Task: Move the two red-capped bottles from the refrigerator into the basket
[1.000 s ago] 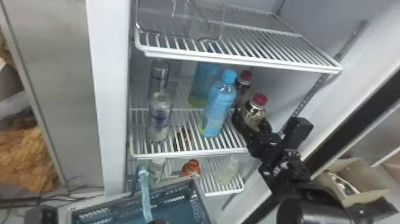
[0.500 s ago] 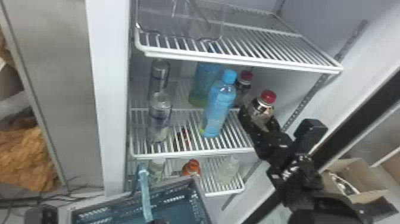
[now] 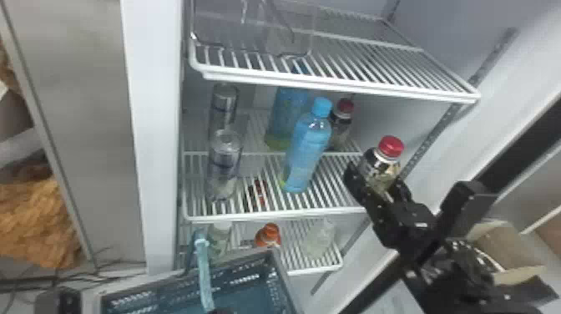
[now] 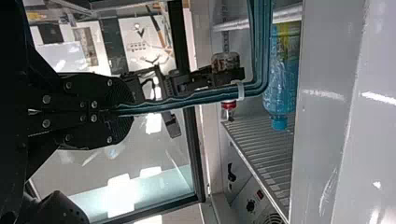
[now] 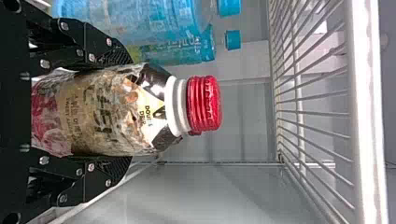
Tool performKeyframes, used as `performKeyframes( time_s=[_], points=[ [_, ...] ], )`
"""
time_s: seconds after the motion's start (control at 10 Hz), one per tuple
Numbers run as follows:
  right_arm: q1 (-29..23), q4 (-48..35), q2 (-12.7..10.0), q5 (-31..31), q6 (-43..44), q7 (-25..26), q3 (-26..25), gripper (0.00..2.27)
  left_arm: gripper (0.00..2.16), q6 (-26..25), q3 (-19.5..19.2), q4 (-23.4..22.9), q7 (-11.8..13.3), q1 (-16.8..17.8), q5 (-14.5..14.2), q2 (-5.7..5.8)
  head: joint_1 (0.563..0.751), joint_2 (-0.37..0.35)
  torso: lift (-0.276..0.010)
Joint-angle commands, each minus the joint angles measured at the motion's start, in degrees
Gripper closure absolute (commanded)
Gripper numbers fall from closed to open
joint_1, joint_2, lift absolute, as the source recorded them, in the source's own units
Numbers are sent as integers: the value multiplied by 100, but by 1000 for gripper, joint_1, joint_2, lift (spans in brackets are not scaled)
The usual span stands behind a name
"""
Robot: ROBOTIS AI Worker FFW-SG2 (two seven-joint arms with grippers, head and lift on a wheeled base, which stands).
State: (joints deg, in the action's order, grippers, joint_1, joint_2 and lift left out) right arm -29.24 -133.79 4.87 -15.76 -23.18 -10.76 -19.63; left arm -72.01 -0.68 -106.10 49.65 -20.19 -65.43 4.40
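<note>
Red-capped bottle [image 3: 377, 166], the first of two, is gripped around its body by the right pincer [image 3: 379, 180], one finger against either side. It is cap uppermost, near the right front end of the middle wire shelf [image 3: 250, 216]. Its screw cap [image 5: 204, 103] is bright red and ridged, over a white neck ring and a dark shoulder; the crinkled wrap is gold-brown with black lettering, a pale triangular panel near the shoulder and a pink-red patch lower down. The second red-capped bottle [image 3: 343, 122] stands upright farther back on that shelf, dark beneath its cap and partly hidden by a blue-capped bottle [image 3: 307, 152]. The left pincer [image 3: 221, 310] is closed on the pale teal handle [image 3: 204, 273] of the basket [image 3: 273, 255], which is low in front of the refrigerator.
</note>
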Motion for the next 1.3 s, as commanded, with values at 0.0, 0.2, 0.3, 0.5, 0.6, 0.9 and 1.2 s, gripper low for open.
performKeyframes(
  time_s=[0.0,0.2,0.3,0.5,0.6,0.9,1.2],
  points=[
    [-381,-338,-12,-126,-157,-5,-93,1283,1181,1,-12,0,1,-19,-4,-1,695,-350,0],
    [-887,-901,-30,-263,-340,-5,-242,1282,1181,1,0,0,1,-19,-4,8,695,-350,0],
    [-1140,-1210,-65,-309,-452,-5,-345,1283,1181,-13,0,0,1,-19,7,8,695,-350,0],
    [-1660,-1759,-206,-366,-691,-14,-619,1282,1181,1,0,0,-8,-19,7,-1,695,-350,0],
    [-1942,-1984,-267,-378,-832,-14,-710,1283,1181,1,-12,0,-8,-33,7,-1,695,-350,0],
    [-2546,-2420,-338,-526,-1493,-277,-859,1283,1181,-13,-34,0,-26,-47,7,-10,695,-350,0],
    [-2659,-2729,-417,-720,-2505,-989,-1110,1282,1181,-13,-34,0,-43,-47,7,-18,695,-350,0]
  ],
)
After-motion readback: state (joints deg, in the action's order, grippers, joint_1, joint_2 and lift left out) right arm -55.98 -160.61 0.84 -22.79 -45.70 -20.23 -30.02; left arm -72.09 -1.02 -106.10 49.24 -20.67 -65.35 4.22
